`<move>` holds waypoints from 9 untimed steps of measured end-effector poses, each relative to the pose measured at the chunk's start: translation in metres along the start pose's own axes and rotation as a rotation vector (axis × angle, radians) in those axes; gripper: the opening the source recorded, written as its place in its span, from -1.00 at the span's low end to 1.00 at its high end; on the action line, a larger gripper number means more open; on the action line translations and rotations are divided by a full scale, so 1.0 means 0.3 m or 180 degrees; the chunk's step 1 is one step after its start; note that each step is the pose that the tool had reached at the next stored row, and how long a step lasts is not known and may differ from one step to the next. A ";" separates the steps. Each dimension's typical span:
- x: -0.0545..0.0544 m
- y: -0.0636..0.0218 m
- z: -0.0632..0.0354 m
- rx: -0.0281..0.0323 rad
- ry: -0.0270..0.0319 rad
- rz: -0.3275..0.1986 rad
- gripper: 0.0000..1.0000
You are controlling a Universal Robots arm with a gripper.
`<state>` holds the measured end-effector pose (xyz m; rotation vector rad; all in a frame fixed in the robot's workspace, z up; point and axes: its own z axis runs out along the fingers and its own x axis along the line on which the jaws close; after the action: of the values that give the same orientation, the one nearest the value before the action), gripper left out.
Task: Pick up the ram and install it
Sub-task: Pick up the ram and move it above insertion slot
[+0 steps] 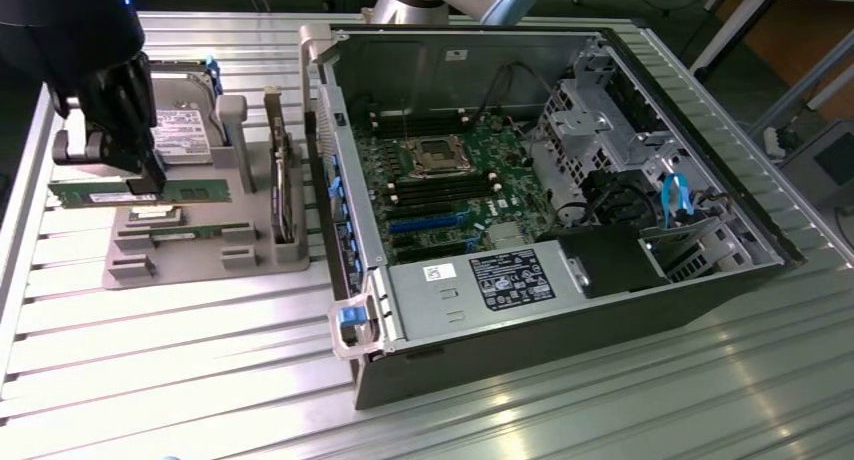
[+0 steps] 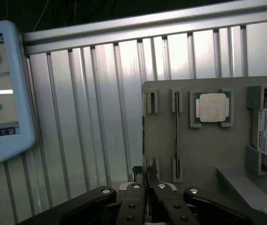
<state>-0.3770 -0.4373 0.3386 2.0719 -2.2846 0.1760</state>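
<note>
A robot arm's black gripper [image 1: 144, 185] is clamped on the ram [image 1: 194, 192], a long green stick with a white label. It holds the stick level and lengthwise just above a grey holder [image 1: 200, 265] on the ribbed metal table [image 1: 160, 380]. In the wrist view the fingers [image 2: 134, 190] are pressed together on the thin top edge of the stick.

The holder also carries a second memory stick [image 2: 176, 136] seated on edge in its slot, a square silver processor chip [image 2: 213, 108], a hard drive [image 1: 180, 130] and an upright expansion card [image 1: 280, 195].

To the exterior view's right of the holder an open computer case [image 1: 747, 230] lies on its side. Its motherboard [image 1: 441, 190] is exposed, well apart from the raised stick. A light-blue tablet [image 2: 2, 89] lies on the table beside the holder.
</note>
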 end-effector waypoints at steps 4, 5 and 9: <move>0.002 -0.001 -0.018 0.0000 0.0002 0.0000 -0.77; 0.003 -0.001 -0.027 0.0000 0.0003 0.0000 -0.77; 0.008 -0.003 -0.067 0.0001 0.0006 0.0000 -0.77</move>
<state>-0.3770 -0.4373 0.3590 2.0710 -2.2835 0.1782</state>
